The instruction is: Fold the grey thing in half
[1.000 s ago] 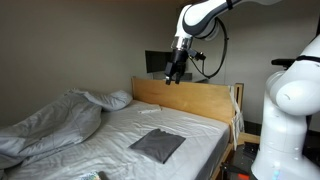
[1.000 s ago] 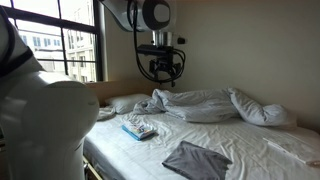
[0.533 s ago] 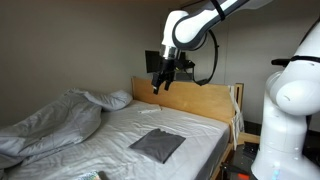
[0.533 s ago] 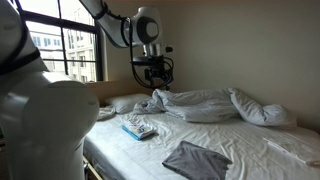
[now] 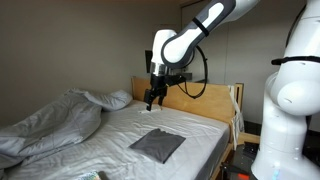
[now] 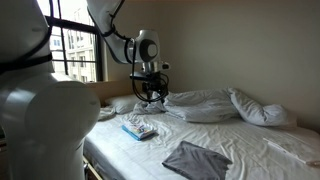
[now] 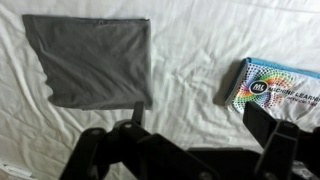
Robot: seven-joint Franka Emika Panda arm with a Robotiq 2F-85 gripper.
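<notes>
The grey thing (image 5: 157, 144) is a small dark charcoal cloth lying flat on the white mattress (image 5: 190, 125) near its edge. It also shows in the other exterior view (image 6: 197, 160) and at the upper left of the wrist view (image 7: 92, 60). My gripper (image 5: 150, 100) hangs in the air above the bed, well above the cloth and apart from it. It also shows in the exterior view from the other side (image 6: 148, 97). In the wrist view the gripper (image 7: 200, 112) is open and empty, with bare sheet between its fingers.
A colourful book (image 6: 139, 129) lies on the mattress, at the right of the wrist view (image 7: 280, 88). A large rumpled light grey blanket (image 5: 50, 125) and a pillow (image 6: 120, 103) cover one part of the bed. A wooden bed board (image 5: 195, 100) stands behind. A white robot body (image 5: 292, 100) stands beside the bed.
The arm has swung down and across from high above the wooden board to lower over the mattress. The cloth has not moved.
</notes>
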